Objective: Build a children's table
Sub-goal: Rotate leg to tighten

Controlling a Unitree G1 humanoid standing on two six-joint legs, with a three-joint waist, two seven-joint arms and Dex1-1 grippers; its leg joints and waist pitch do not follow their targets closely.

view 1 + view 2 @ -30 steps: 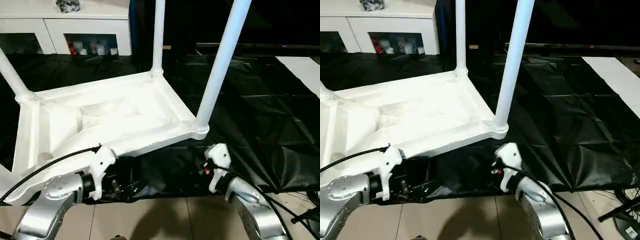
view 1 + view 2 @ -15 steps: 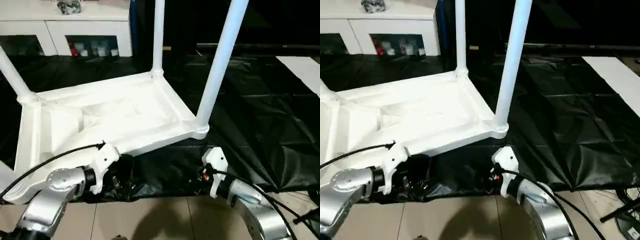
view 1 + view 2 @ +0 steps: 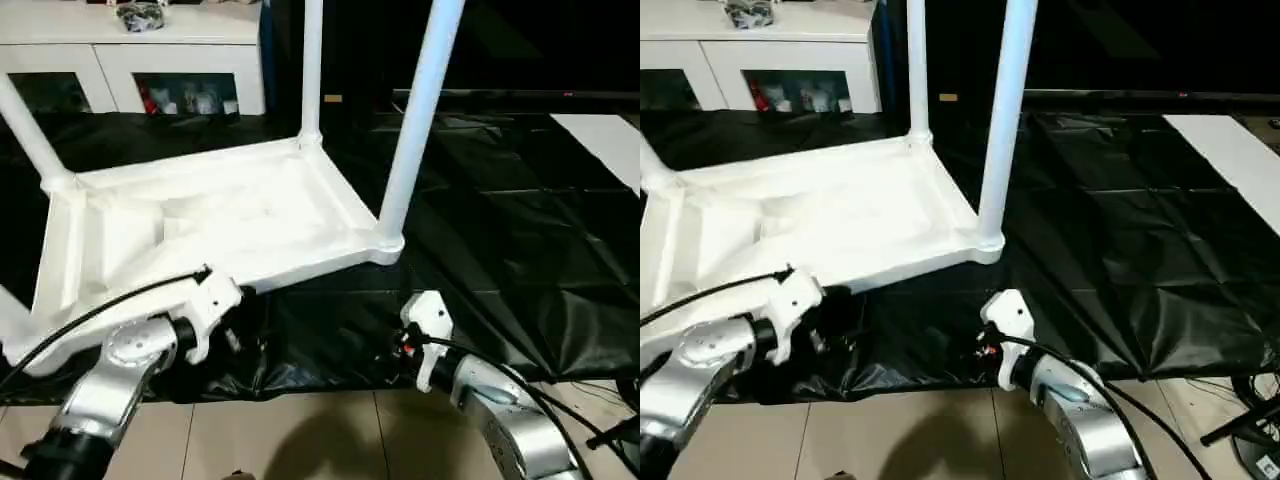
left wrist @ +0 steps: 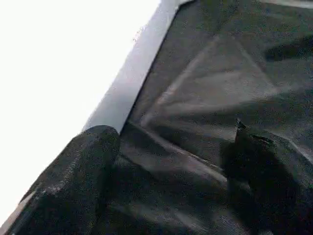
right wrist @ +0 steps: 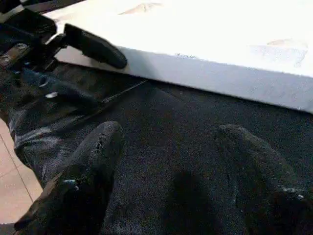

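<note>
The children's table (image 3: 200, 225) lies upside down on black sheeting (image 3: 500, 250); at 6 o'clock of it, the left gripper (image 4: 166, 191) and right gripper (image 5: 171, 171) both gape, holding nothing

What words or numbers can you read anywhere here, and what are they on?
No words or numbers can be read.
The table is plain white, with no print.
The small label on the dark wall behind is too small to read.
The colourful things in the cabinet are too blurred to read.
The tag by the black stand on the floor may carry a letter, but it is too small to be sure.
</note>
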